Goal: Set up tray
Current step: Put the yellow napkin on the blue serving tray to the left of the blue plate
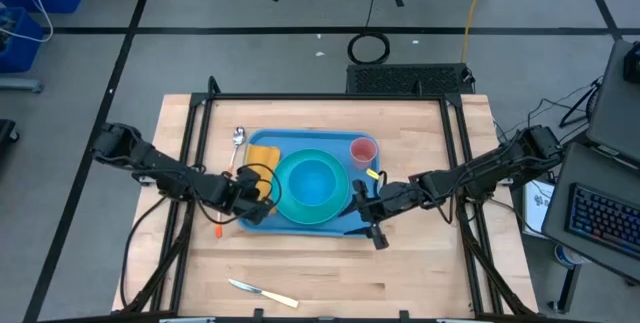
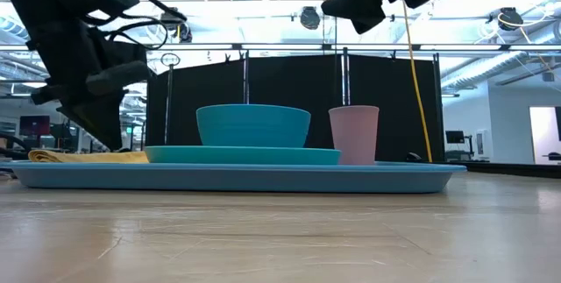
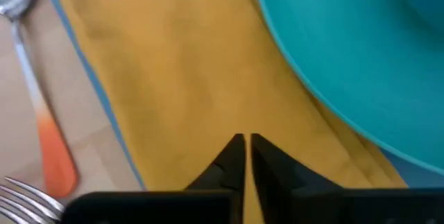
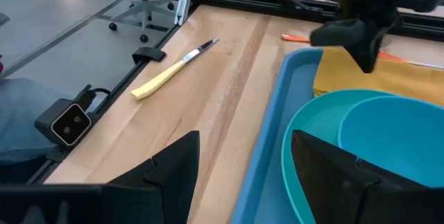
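on the tray, left hand closed over napkin, fork cut off

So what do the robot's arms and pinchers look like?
Both arms are black and jointed, with black cables looping along them. The left gripper has two dark pointed fingers with notched inner edges. The right gripper has two broad, dark, wedge-shaped fingers.

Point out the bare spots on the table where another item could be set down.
Bare wood lies between the tray and the knife, and along the table's right side. It is crowded at the tray's left edge: spoon, fork, left hand.
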`<action>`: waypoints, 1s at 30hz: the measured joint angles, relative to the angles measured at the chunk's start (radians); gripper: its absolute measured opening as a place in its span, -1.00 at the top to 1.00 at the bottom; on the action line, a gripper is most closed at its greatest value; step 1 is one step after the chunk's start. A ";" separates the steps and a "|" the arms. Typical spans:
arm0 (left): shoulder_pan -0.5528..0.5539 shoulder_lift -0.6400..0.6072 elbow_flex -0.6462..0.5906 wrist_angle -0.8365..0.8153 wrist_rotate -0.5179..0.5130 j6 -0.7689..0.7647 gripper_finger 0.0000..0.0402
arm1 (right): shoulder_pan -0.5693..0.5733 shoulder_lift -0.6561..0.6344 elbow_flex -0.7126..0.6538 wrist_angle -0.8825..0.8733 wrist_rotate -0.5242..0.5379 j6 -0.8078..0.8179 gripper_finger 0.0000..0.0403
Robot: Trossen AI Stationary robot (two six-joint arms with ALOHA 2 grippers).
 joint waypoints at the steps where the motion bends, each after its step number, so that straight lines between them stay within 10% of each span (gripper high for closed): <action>1: -0.008 0.000 0.000 0.010 0.001 -0.004 0.94 | -0.001 0.000 0.000 -0.001 0.001 0.000 -0.07; 30: 0.097 0.159 0.001 0.215 0.176 0.115 1.00 | -0.001 0.000 0.000 -0.004 0.004 0.007 -0.07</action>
